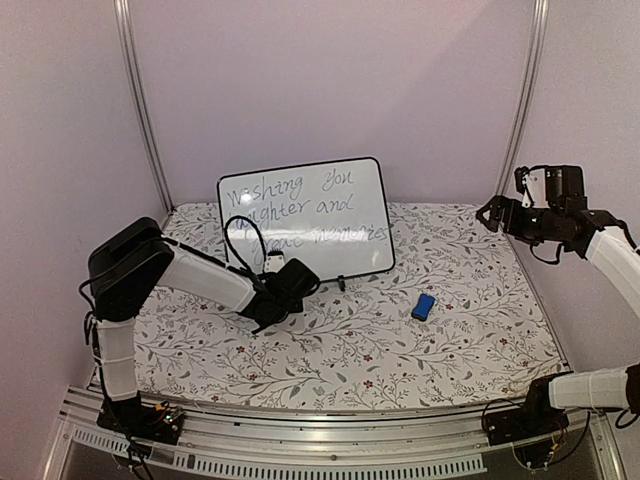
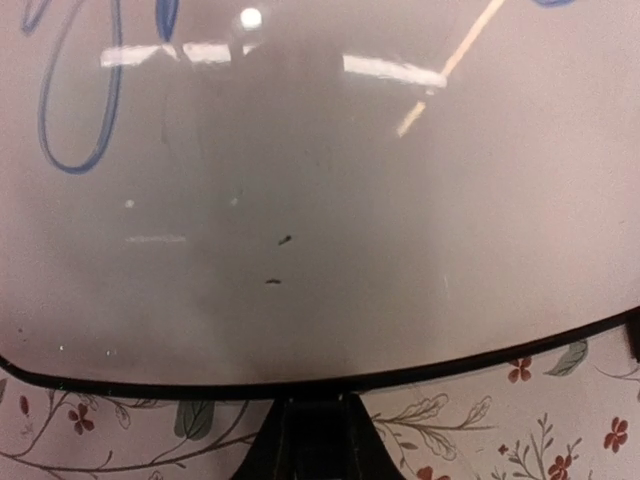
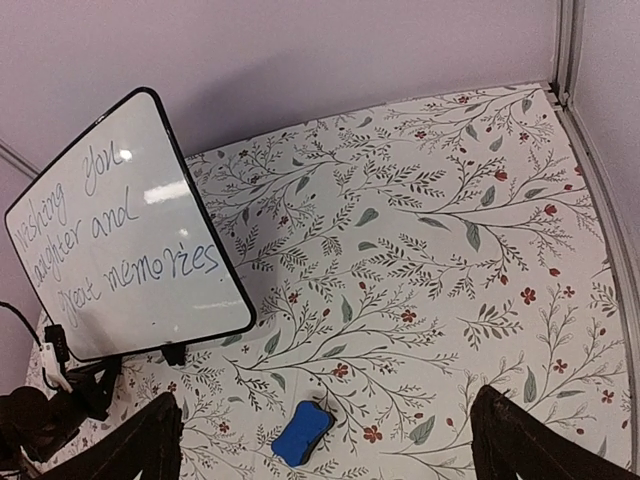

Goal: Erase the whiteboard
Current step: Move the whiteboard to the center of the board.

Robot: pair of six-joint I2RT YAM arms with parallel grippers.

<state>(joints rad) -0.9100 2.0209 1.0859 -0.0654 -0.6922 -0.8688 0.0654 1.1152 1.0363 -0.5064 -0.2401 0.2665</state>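
The whiteboard [image 1: 305,215] stands upright at the back middle of the table, with blue cursive writing across it. It fills the left wrist view [image 2: 350,200], and the right wrist view shows it at the left [image 3: 120,240]. My left gripper [image 1: 281,284] is at the board's lower left edge. Its black fingers [image 2: 315,440] are pinched together on the black lower rim. A small blue eraser [image 1: 423,306] lies flat on the cloth, right of the board. My right gripper [image 1: 492,213] hangs high at the right. It is open and empty [image 3: 325,410], with the eraser [image 3: 302,433] far below it.
A floral tablecloth [image 1: 400,350] covers the table. Pale walls close in the back and both sides, with metal posts [image 1: 140,100] in the back corners. A black foot [image 1: 341,283] props up the board's lower edge. An aluminium rail [image 1: 330,460] runs along the near edge.
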